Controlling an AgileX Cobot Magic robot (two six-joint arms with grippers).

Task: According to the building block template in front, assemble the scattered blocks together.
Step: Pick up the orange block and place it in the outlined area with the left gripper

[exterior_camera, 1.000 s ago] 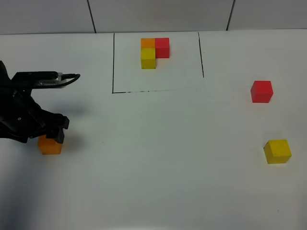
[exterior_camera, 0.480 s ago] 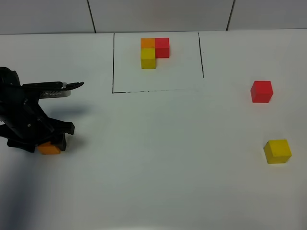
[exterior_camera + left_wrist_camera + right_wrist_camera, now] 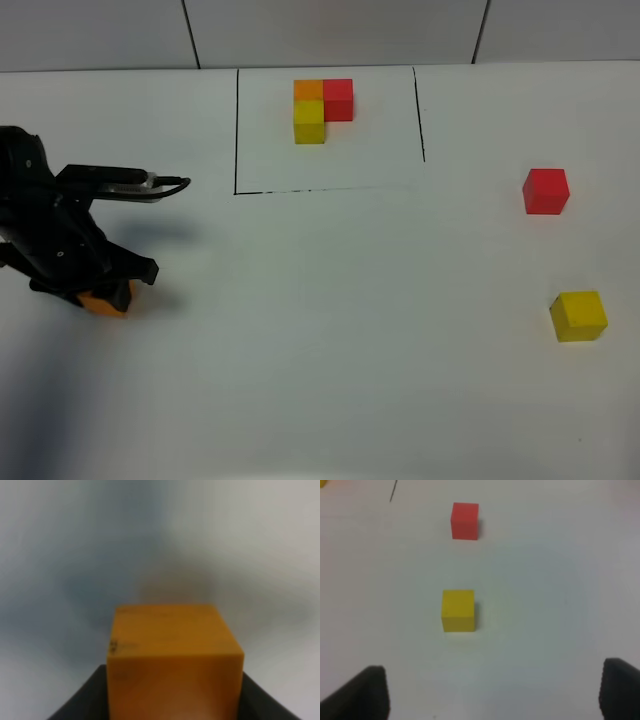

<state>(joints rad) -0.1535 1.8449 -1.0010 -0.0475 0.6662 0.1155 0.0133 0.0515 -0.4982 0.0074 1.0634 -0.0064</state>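
1. Your left pincer [image 3: 112, 290] is clamped narrow on the orange cube [image 3: 100, 304]. The wrist view shows the cube [image 3: 175, 660] square between the jaws, one flat face toward the cam.
2. Can't tell if the cube is clear of the desk [image 3: 350, 330] yet; looks low.
3. Key relation: the template [image 3: 322, 108] lies well apart from the left pincer, out ahead and across toward the desk's middle. A cube has no long axis, so only its face alignment matters.
4. The red cube [image 3: 546, 191] and yellow cube [image 3: 578, 316] are far across from the left pincer. The right arm is much nearer both.
5. The right pincer [image 3: 495, 695] stands wide and holds nothing. Yellow [image 3: 458, 610] is just ahead of it, red [image 3: 465, 520] beyond that, roughly in line.
6. Left arm pose: low over the desk edge, wrist pitched down onto the cube.
7. Judgement: lift first, then carry in toward the middle.
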